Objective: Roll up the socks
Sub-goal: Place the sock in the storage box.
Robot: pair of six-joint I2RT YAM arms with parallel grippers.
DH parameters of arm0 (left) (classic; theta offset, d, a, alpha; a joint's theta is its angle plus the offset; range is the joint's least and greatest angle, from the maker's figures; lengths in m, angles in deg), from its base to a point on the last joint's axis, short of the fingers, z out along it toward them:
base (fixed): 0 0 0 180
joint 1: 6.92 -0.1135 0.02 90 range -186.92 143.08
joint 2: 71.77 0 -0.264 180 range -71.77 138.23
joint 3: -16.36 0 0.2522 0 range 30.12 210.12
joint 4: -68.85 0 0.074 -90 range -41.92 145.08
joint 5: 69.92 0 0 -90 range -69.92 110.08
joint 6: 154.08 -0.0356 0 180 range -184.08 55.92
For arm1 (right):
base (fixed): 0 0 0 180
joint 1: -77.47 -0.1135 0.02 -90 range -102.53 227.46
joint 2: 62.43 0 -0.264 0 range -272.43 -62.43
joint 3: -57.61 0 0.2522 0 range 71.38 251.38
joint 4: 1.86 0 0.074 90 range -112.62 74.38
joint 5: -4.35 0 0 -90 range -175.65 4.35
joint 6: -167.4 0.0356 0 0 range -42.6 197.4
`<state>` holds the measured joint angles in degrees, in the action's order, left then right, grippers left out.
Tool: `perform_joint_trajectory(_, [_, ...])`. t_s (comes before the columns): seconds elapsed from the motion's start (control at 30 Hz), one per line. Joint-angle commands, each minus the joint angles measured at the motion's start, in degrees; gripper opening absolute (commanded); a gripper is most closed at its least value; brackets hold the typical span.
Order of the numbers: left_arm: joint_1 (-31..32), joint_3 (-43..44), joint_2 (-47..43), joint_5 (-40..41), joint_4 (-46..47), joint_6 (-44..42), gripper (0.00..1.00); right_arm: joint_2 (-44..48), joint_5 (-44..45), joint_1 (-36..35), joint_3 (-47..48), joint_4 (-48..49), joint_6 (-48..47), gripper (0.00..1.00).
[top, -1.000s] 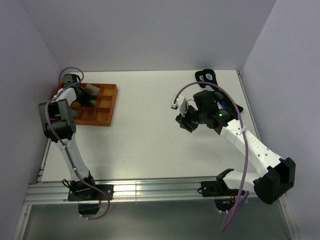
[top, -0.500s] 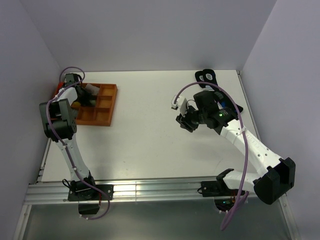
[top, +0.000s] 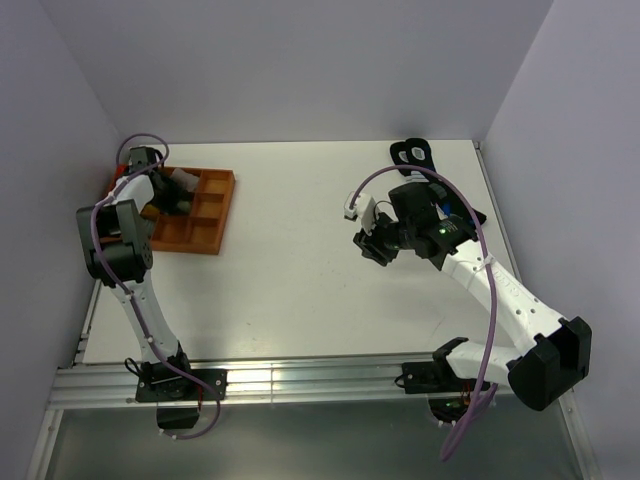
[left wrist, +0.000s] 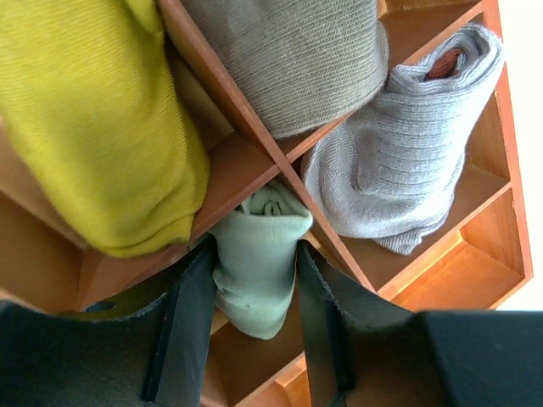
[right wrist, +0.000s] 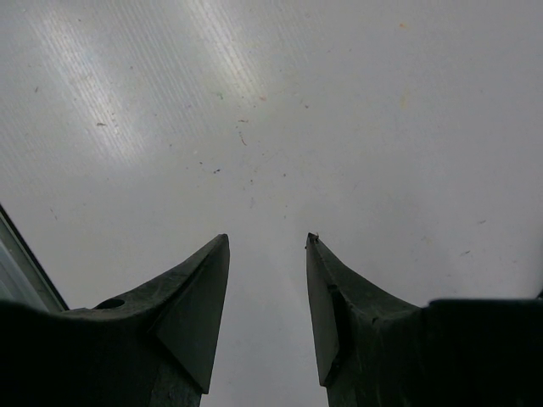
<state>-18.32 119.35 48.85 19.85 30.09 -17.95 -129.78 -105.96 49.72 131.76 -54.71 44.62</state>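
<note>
A pale cream-green rolled sock [left wrist: 259, 280] sits between the fingers of my left gripper [left wrist: 254, 246], touching both pads and bulging above the tips. It sits down inside a compartment of the orange compartment tray [top: 205, 228] at the table's far left, where the left gripper [top: 162, 190] is lowered. My right gripper [right wrist: 267, 242] is open over bare white table with nothing between its fingers; from above it [top: 368, 246] hovers right of centre. I cannot pick out a taupe sock with a striped cuff.
Other tray compartments hold a yellow bundle [left wrist: 93, 119], a grey-brown bundle [left wrist: 297, 59] and a light grey bundle [left wrist: 399, 161]. A black item [top: 413, 152] lies at the back right. Walls close in the table on the left, back and right.
The left arm has shifted very slightly at the tray. The right arm has stayed where it was.
</note>
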Motion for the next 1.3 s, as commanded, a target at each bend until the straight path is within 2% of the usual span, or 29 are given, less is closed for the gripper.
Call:
perform_joint_trajectory(0.0, [-0.29,0.24,-3.81,1.72,-4.01,-1.48,0.48,1.52,-0.95,0.5,0.18,0.25,-0.71,0.49])
perform_joint_trajectory(0.4, [-0.29,4.28,-4.51,3.22,-8.58,-0.95,0.5,0.99,-1.92,0.94,1.23,-0.2,-0.98,0.49])
perform_joint_trajectory(0.77, [-0.29,5.61,-6.8,1.64,-8.5,-2.62,0.52,0.2,-2.54,1.47,1.93,-0.37,-0.54,0.5])
perform_joint_trajectory(1.07, [0.58,7.09,-16.19,1.9,-9.98,-2.8,0.52,1.35,-2.71,2.08,2.9,-0.2,2.35,0.51])
perform_joint_trajectory(1.17, [3.57,6.58,-21.37,2.51,-9.64,-4.03,0.52,1.96,-3.32,2.43,2.29,1.21,4.46,0.52])
perform_joint_trajectory(1.27, [9.19,2.45,-28.49,3.57,-7.11,-4.91,0.52,3.45,-3.15,3.14,1.67,2.79,6.84,0.52])
